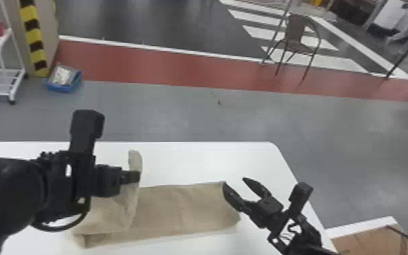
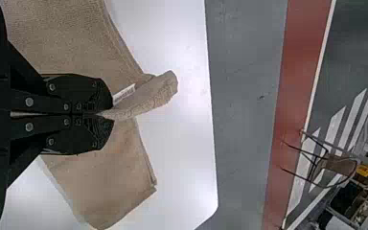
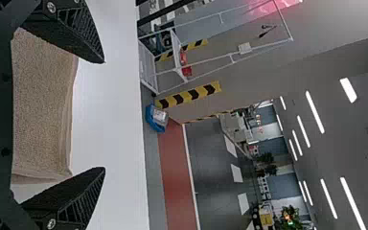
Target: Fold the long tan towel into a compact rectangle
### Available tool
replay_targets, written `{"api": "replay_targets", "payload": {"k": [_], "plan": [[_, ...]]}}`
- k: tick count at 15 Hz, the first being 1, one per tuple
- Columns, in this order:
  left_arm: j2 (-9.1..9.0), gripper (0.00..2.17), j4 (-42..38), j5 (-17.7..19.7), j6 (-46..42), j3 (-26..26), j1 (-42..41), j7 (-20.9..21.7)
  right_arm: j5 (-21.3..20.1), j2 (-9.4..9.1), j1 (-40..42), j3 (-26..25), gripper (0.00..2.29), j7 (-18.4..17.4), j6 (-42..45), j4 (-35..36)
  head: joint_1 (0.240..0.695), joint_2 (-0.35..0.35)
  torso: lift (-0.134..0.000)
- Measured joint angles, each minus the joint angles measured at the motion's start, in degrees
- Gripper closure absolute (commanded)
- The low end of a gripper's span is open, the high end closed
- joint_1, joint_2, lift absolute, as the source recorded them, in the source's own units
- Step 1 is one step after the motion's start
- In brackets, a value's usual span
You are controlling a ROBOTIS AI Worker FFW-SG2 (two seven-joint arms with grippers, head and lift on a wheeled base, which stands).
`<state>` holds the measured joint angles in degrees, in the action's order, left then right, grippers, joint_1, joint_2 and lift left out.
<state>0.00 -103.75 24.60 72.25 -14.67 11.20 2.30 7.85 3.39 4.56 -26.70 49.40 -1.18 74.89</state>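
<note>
White and smooth, the table (image 1: 196,162) carries the tan towel (image 1: 179,210), whose flat stretch runs across it toward the right arm. At the towel's left end, in the head view, cloth lies doubled over the lower layer, and from there a part rises into the left gripper (image 1: 135,176). That gripper's fingers are pressed together on the cloth, with a curled flap standing up past the tips (a small white label (image 2: 123,94) peeks out beside them in the left wrist view).

Close to the towel's other end is the right gripper (image 1: 235,182), its two fingers spread well apart. One of them overlaps the cloth's corner in the head view; whether they touch, I cannot tell. Nothing is clamped between them.

Beyond the table's far edge comes grey floor (image 1: 166,108), then a red strip (image 1: 145,64) bordered by a white line. A brown chair (image 1: 296,30) stands near white floor stripes (image 1: 267,35) on the right. Over on the left, a blue tray (image 1: 65,89) holding a pale packet sits on the floor beside a yellow-and-black striped post (image 1: 35,40), with a white wheeled rack (image 1: 17,76) next to it. Long ceiling lights (image 3: 315,112) glow in the right wrist view.
</note>
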Motion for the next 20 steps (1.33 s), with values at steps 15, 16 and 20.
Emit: {"api": "replay_targets", "payload": {"k": [15,16,20], "plan": [[0.00,1.53,6.3,0.9,-10.4,-8.3,-1.3,-4.3,3.1,1.66,-0.3,-0.3,0.09,2.2,3.3,-3.8,0.695,-0.350,0.000],[0.00,1.53,6.7,1.0,-11.2,-8.5,-1.3,-4.3,3.2,1.57,-0.2,-0.3,0.09,2.2,3.2,-3.8,0.695,-0.350,0.000],[0.00,1.53,9.8,2.3,-16.4,-9.0,-1.1,-4.4,3.4,1.39,0.0,-0.3,0.09,2.2,3.1,-3.8,0.695,-0.350,0.000]]}}
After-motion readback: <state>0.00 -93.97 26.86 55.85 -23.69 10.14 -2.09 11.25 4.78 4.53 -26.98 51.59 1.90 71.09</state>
